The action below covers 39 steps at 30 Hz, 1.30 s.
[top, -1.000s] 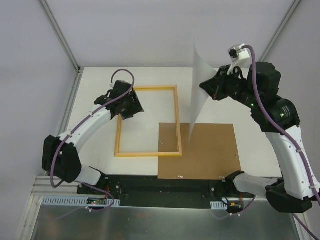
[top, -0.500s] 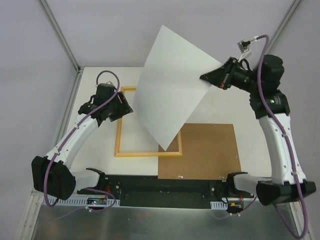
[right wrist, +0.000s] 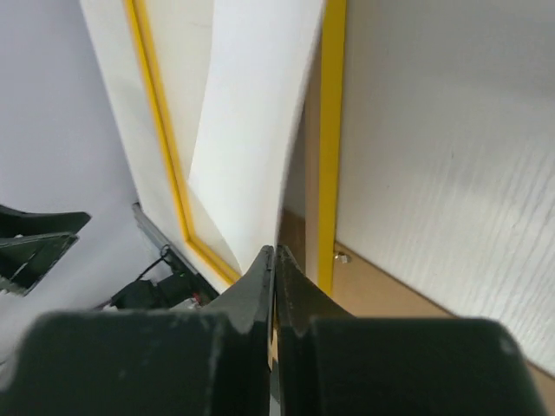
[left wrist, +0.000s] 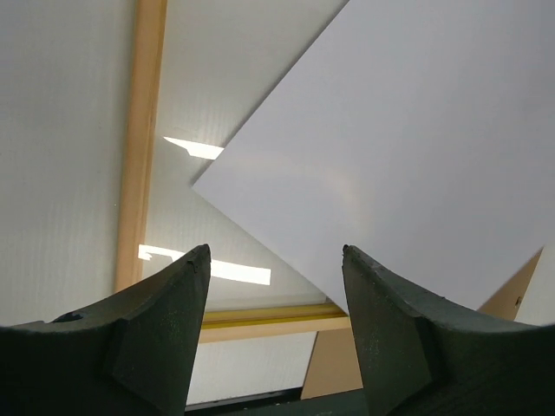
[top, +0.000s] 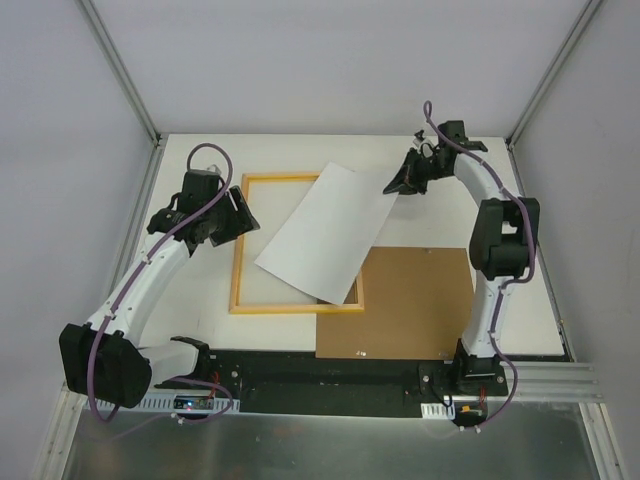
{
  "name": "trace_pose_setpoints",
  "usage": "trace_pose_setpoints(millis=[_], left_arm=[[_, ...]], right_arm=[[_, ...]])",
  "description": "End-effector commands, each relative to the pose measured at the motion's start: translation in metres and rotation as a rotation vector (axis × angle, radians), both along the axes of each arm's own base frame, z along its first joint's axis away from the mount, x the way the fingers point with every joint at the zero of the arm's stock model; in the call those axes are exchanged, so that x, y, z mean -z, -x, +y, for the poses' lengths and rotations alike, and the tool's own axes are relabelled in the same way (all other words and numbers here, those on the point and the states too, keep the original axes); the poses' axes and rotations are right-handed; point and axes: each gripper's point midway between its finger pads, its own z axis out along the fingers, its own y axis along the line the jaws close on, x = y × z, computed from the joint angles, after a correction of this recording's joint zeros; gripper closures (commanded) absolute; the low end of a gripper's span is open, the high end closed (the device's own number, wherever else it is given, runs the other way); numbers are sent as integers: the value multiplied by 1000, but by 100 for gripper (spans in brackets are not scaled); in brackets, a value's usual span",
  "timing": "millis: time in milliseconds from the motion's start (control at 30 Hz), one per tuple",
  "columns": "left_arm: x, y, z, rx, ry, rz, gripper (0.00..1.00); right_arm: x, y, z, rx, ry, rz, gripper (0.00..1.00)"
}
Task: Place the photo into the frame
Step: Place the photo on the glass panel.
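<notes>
Top external: photo [top: 325, 235] askew over frame [top: 237, 262].

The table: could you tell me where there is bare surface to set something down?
Bare table runs along the far edge beyond the frame, and between the right gripper and the brown panel. The middle is crowded: the photo slants across the frame, the left gripper by its left rail.
</notes>
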Motion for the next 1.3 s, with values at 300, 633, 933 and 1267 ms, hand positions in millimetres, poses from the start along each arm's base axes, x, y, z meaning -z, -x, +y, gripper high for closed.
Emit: trace_pose_setpoints(millis=[300,633,933,1267], left_arm=[[-3,7,1,60,-11,10,39],[0,3,-1,68,-11,22,39],[0,3,-1,69,-13,25,39],[2,5,-2,69,-6,31,39]], right_arm=[[15,6,23,-321,370,-103,100],[22,-10,54,-392,414,-187,100],[36,-17,64,-301,427,-226,38],[35,-21,30,5,278,-257,20]])
